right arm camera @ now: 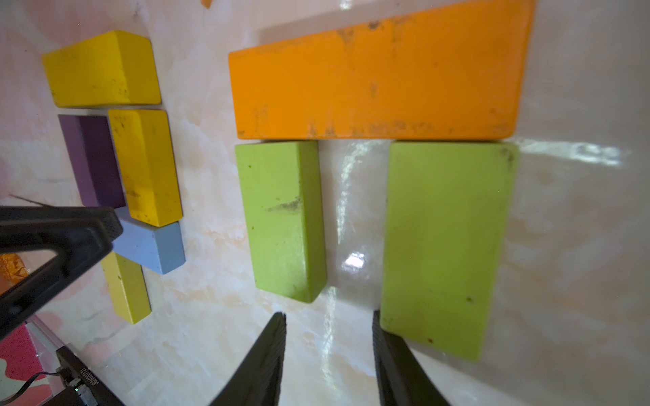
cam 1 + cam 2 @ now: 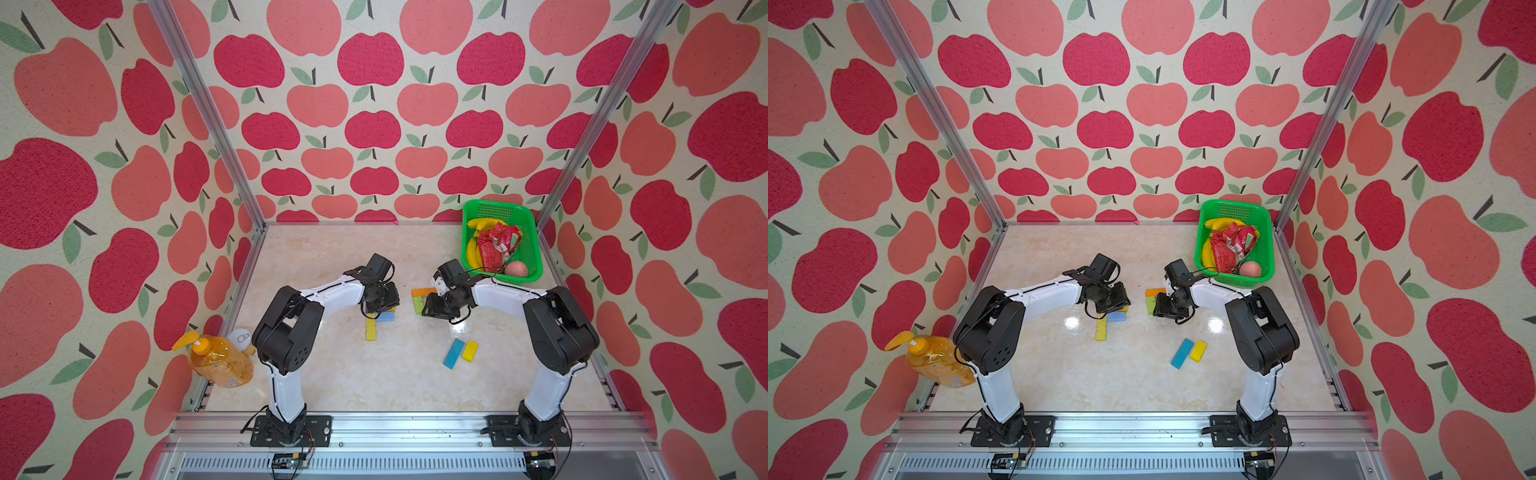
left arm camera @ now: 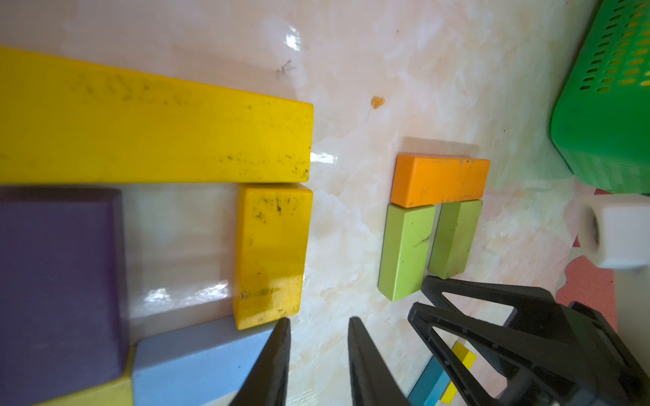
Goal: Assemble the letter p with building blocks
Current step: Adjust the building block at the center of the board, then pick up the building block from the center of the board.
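My left tool is released and empty. Its tips sit just off the short yellow and the light blue of the left P, which looks complete to me. My right tool is also spread with nothing between its tips, low over the surface at the unfinished P, at three o'clock from the first. That one is an orange bar with a green and a second green butted under it.

I judge I'm squaring the second green. I'd push gently along its length, keeping it tight to the orange bar and parallel to its twin. The loose blue and loose yellow, at five o'clock from the right tool, should then close the bowl and make the stem.

I can't tell whether one tip touches the second green. From above, both tools cover much of each figure. The purple is cut off at the frame's edge.
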Robot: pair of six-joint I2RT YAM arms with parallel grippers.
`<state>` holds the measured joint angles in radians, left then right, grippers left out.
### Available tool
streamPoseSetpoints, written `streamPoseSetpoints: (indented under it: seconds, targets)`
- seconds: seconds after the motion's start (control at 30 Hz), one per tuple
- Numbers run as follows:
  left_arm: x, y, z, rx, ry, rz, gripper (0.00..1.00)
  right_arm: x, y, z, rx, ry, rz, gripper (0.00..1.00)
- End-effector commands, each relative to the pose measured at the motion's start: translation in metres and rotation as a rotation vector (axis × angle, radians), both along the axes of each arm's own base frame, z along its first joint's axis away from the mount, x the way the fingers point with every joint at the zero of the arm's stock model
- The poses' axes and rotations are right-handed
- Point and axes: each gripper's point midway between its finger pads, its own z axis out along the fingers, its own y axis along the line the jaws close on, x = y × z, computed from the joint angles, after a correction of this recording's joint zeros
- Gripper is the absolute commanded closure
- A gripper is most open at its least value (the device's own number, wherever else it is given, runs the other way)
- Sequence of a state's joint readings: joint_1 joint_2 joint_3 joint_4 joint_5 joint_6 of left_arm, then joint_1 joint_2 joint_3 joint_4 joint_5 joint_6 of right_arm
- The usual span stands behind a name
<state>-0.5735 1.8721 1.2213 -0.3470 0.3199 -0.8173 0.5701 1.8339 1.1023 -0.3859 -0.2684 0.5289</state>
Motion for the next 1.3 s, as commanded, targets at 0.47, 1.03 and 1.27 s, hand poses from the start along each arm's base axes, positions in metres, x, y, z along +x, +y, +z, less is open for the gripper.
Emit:
streamPoseSetpoints:
  seconds: [0.47,1.03,1.27]
  targets:
    - [-0.002,-0.006,0.020,-0.023,-0.064,-0.045,0.51,-0.007,-0.050,0.065,-0.235,-0.184,0.000,0.35]
    - [-0.002,-0.035,0.057,0.008,-0.184,-0.206,0.39,-0.093,-0.134,0.014,-0.369,0.052,-0.395,0.34]
    - [-0.005,-0.032,0.059,0.000,-0.193,-0.220,0.41,-0.107,-0.137,0.002,-0.326,0.087,-0.471,0.42]
